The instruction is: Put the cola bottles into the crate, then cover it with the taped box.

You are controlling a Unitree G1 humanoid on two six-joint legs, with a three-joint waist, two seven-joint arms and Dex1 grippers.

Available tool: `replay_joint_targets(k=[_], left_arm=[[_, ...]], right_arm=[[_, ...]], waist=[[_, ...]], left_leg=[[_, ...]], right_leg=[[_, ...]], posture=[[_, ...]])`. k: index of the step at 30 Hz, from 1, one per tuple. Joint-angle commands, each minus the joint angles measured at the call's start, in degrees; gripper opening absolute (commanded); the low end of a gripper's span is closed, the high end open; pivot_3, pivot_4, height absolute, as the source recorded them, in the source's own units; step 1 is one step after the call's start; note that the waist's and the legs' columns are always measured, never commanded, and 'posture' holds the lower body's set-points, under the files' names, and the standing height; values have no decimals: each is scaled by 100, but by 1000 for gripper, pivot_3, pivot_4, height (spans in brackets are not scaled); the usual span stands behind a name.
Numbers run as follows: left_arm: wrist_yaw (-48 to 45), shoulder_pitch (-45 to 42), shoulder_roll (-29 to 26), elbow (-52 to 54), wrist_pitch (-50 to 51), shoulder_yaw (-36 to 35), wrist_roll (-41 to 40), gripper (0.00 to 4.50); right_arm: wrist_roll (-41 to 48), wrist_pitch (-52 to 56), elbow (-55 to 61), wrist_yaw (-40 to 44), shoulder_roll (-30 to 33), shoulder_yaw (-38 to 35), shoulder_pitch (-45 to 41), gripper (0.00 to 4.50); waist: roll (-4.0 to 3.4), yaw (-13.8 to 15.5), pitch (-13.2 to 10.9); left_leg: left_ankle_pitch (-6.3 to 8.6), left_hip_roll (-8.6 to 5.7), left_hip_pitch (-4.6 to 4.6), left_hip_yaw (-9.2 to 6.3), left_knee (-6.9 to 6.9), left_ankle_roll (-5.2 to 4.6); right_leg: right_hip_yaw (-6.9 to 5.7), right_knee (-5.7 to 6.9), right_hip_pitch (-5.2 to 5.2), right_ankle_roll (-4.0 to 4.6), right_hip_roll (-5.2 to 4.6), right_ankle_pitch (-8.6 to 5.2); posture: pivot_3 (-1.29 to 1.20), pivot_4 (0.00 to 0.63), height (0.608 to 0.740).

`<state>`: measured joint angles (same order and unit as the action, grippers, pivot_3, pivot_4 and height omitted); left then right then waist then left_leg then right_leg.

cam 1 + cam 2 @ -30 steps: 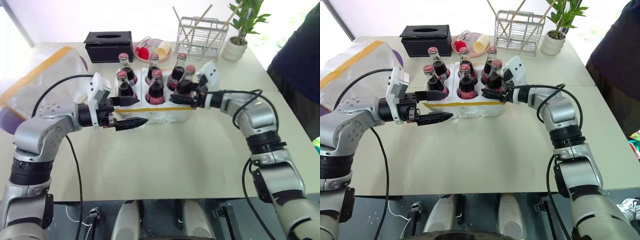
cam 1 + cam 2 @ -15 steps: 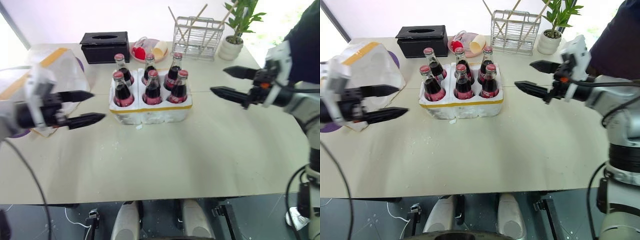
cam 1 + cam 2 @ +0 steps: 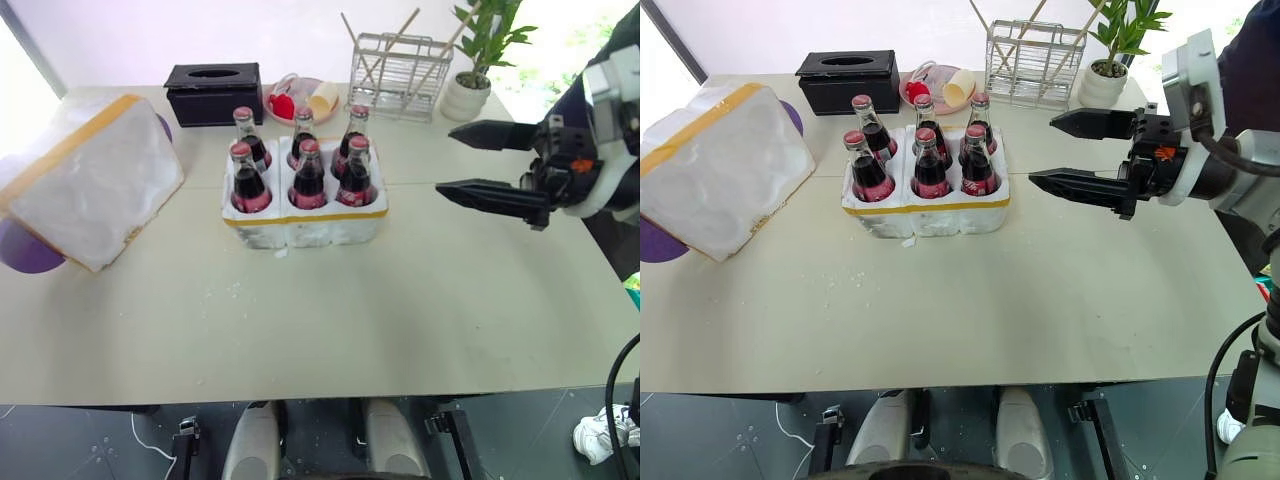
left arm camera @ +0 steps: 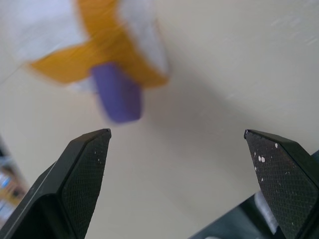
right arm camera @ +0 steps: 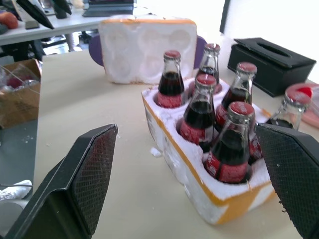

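On the beige table (image 3: 330, 320) stands the low white styrofoam crate (image 3: 305, 222) with a yellow tape band around its rim. All six of its round wells are filled: six small glass cola bottles (image 3: 308, 178) of dark liquid, each with a red cap and red label, stand upright in two rows of three.

Well apart from the crate, toward the robot's left, lies the large white styrofoam taped box (image 3: 90, 180) with a wide yellow band along its upper edge. It sits tilted, resting partly on a purple round object (image 3: 28, 250) that shows beneath its near corner. In the right wrist view the box's open face (image 5: 147, 50) turns toward the crate and shows round moulded hollows; nothing lies in them.

Behind the crate are a black rectangular tissue box (image 3: 215, 92), a pink plate (image 3: 300, 98) carrying a red item and a pale cup lying on its side, a wire rack (image 3: 402, 72) holding thin wooden sticks, and a white pot with a green plant (image 3: 470, 95).

The right end effector (image 3: 478, 162) hangs above the table beside the crate on the robot's right, clear of it, its two black fingers spread wide and empty. The left end effector (image 4: 177, 164) is likewise spread wide with nothing between its fingers, looking down at the table near the taped box's yellow-banded corner and the purple object.
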<state>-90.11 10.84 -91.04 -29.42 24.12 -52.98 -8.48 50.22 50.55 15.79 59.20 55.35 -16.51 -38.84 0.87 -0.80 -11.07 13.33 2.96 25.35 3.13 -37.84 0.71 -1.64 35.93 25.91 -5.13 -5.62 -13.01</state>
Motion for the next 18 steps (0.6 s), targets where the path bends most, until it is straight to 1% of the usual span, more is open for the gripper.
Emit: replay_joint_targets(k=[1, 3, 5, 6, 7, 9, 10, 13, 18], left_arm=[[563, -1199, -374, -1061, -635, 1637, -403, 4500], [736, -2353, -211, -1362, -794, 2709, -244, 4500], [742, -3754, 165, -1725, -924, 3726, 247, 4500], [707, -4416, 365, -1951, -958, 4131, 504, 4500], [682, -5033, 552, -2219, -966, 4476, 759, 4500], [711, -5989, 914, -2761, -1044, 5020, 1217, 4500], [723, -6296, 1049, -2988, -1115, 5225, 1400, 4500], [789, -6914, 1326, -3588, -1279, 5649, 1786, 4500], [1132, -7400, 1759, -4169, -1452, 5956, 2159, 4500]], right_arm=[[-10, -198, 119, -109, -77, -22, -13, 4487], [17, -206, 140, -188, -119, -27, 1, 4487], [49, -198, 181, -278, -140, -65, 25, 4487], [71, -183, 203, -328, -146, -90, 34, 4487], [100, -165, 229, -380, -152, -119, 43, 4487], [142, -137, 316, -477, -141, -191, 106, 4487], [152, -124, 362, -533, -131, -229, 151, 4487], [200, -90, 490, -724, -113, -347, 282, 4487], [366, -12, 658, -978, -89, -582, 494, 4487]], waist=[[1, 9, 1], [-1, 18, 0], [-2, 28, -1], [0, 54, 0], [3, 61, 1], [9, 101, 2], [12, 110, 4], [21, 118, 5], [25, 144, 3]], left_leg=[[-5, -1, 3, 5, 0, -8], [-7, -3, 17, 13, 0, -11], [-8, 0, 17, 15, 0, -14], [-9, -1, 12, 18, -1, -15], [-10, -1, 7, 16, -3, -16], [-11, 3, 1, 14, -12, -16], [-12, 5, 2, 13, -16, -16], [-12, 5, 2, 13, -24, -15], [-11, 5, 2, 9, -24, -16]], right_leg=[[1, 6, 4, -1, -5, 0], [2, 11, -10, -2, -2, 1], [1, 16, -10, -6, 6, 2], [1, 22, -14, -7, 7, 3], [-1, 27, -20, -28, 13, 15], [-2, 32, -28, -33, 19, 18], [-1, 31, -29, -47, 22, 26], [1, 28, -36, -53, 20, 29], [0, 24, -36, -52, 19, 27]], posture=[[0, 150, 740], [0, 150, 740], [0, 150, 740], [0, 150, 740], [0, 150, 740], [0, 150, 740], [0, 150, 740], [0, 150, 740], [0, 150, 740]])
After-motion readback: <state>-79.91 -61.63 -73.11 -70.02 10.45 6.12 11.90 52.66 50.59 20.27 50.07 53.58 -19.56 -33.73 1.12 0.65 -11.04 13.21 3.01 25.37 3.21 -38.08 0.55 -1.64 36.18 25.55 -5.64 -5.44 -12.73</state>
